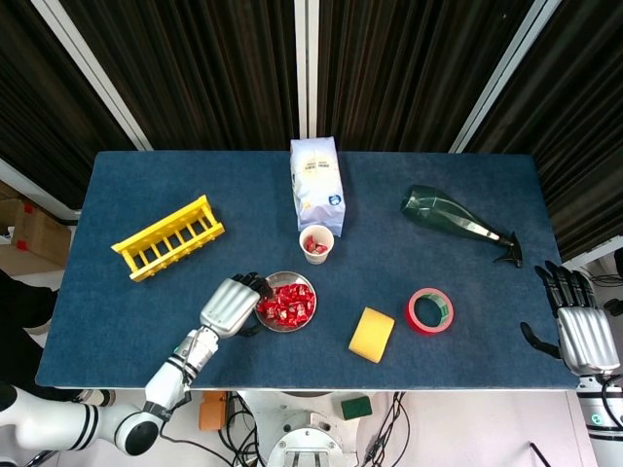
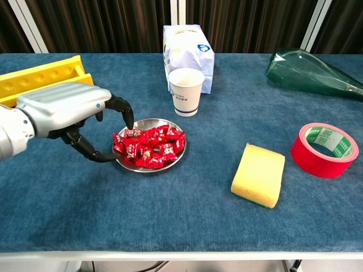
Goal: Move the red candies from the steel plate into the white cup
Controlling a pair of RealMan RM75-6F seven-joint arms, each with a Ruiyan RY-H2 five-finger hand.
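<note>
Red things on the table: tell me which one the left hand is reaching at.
The pile of red candies on the steel plate; the left hand is at its left edge. The red tape roll, far right, lies by the yellow sponge.

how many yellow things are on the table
2. The yellow rack lies near the table's far left, behind the left hand. The yellow sponge lies near the front edge, between the steel plate and the red tape roll. None looks hidden.
</note>
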